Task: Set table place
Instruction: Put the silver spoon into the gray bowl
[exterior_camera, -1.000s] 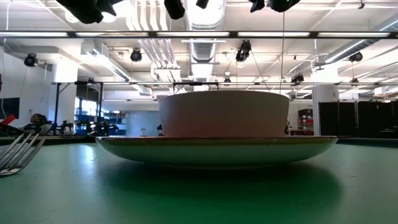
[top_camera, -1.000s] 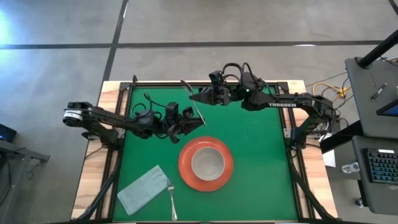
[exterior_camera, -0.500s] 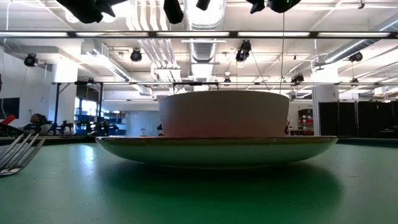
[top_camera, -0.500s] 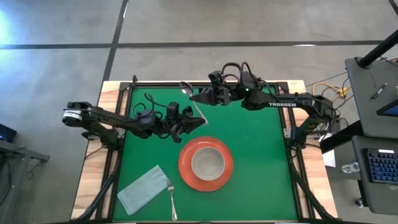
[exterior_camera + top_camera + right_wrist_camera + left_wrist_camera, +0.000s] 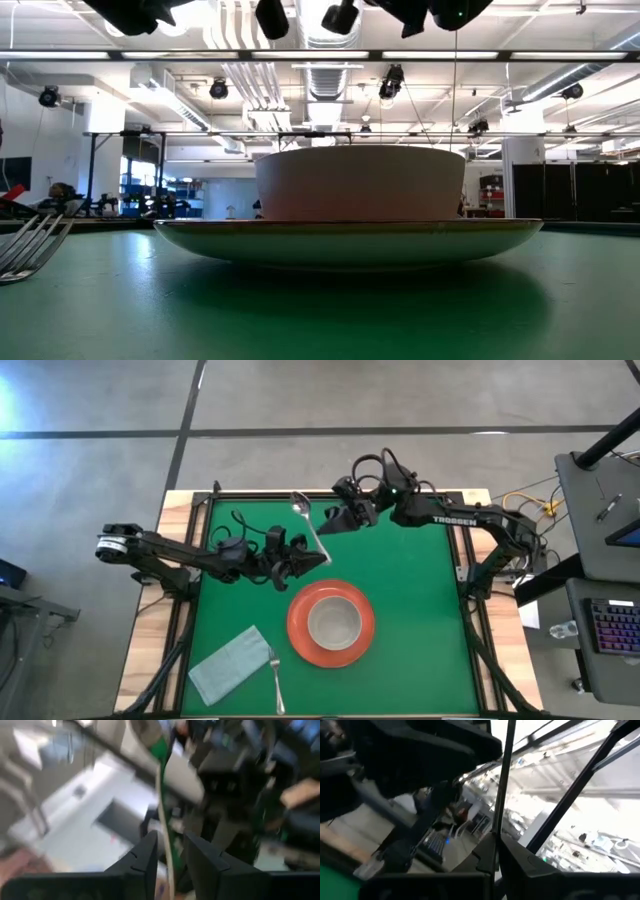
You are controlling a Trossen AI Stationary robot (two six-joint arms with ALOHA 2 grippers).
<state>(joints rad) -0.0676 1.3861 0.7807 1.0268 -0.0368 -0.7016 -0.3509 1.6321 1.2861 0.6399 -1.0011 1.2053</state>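
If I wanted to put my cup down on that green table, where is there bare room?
Bare green lies right of the plate, toward the table edge on that side, and along the near edge below the plate. It is crowded on the far left, where the left end effector holds the spoon near the right end effector; napkin and fork fill the near left.

right arm (image 5: 450, 520) forearm, high view: white lettering "trossen"
left arm (image 5: 180, 552): no lettering legible
low view: no readable signs in the room behind
left wrist view: nothing legible
right wrist view: nothing legible
other surfaces: no numbers or labels readable
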